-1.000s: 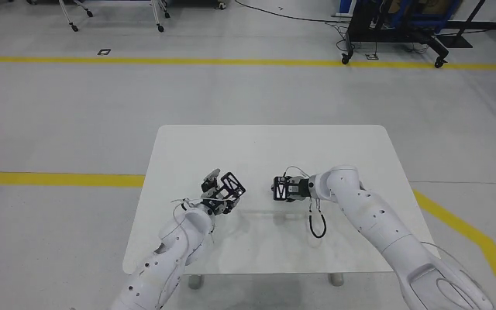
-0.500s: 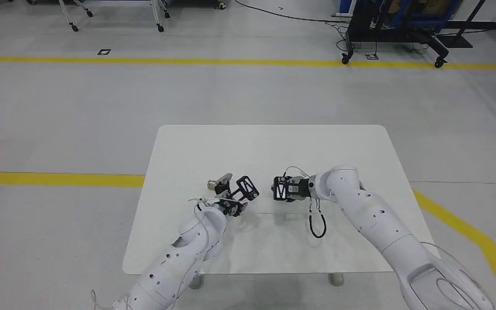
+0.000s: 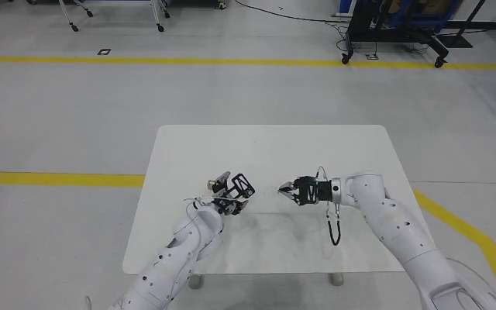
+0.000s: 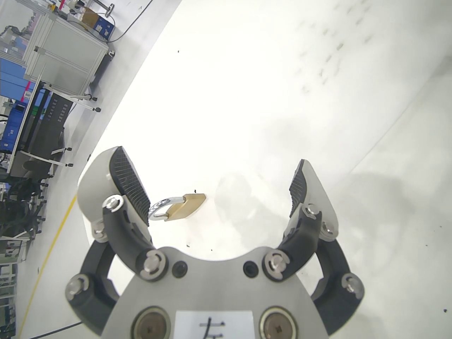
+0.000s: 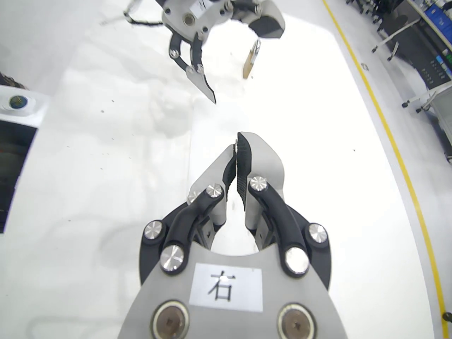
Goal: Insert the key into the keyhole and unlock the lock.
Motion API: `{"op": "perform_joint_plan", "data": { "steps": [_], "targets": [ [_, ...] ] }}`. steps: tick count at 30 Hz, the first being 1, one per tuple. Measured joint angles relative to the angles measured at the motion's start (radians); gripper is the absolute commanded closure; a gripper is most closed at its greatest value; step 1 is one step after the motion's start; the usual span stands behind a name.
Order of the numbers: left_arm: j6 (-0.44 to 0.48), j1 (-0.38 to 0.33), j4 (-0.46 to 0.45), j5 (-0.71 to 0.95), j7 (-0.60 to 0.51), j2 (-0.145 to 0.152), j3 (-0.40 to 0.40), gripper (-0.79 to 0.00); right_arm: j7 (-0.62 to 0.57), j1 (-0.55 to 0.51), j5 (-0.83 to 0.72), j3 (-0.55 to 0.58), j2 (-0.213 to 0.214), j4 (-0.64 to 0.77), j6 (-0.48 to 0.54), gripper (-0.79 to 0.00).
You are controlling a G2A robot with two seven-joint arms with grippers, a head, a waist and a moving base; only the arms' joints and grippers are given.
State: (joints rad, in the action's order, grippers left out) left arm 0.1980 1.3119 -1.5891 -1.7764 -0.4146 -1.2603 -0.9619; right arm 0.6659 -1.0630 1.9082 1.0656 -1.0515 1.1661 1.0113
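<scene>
Padlock [image 4: 180, 207] sits on the white worktop [image 3: 310, 147] between the wide-apart jaws of the left gripper [image 4: 212, 164], its shackle just beside one pad. Right gripper [image 5: 237, 141] hovers near, facing it, jaws pressed together; whether they hold anything cannot be told.

Your padlock [image 4: 182, 207] rests on the table [image 3: 310, 147], left of its middle, between the left gripper's [image 4: 210, 162] fingers. The right gripper [image 3: 284, 187] sits to its right, near the table's middle.
</scene>
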Motion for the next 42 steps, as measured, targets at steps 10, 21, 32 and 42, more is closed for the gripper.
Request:
{"op": "perform_joint_plan", "data": {
  "steps": [10,21,32,42],
  "targets": [
    [0.009,0.019,-0.032,0.008,0.012,0.004,-0.017,-0.785,0.032,-0.008,0.008,0.01,0.006,0.003,0.0,0.0],
    [0.686,0.105,0.009,0.675,0.377,0.073,-0.362,-0.785,0.14,0.122,-0.586,-0.299,-0.002,-0.147,0.001,0.0],
    [0.814,0.082,0.024,0.951,0.34,0.099,-0.28,-0.785,0.09,0.221,-0.894,-0.498,0.014,-0.177,0.001,0.0],
    [0.814,0.082,0.024,0.944,0.34,0.099,-0.28,-0.785,0.089,0.221,-0.896,-0.499,0.014,-0.177,0.001,0.0]
  ]
}}
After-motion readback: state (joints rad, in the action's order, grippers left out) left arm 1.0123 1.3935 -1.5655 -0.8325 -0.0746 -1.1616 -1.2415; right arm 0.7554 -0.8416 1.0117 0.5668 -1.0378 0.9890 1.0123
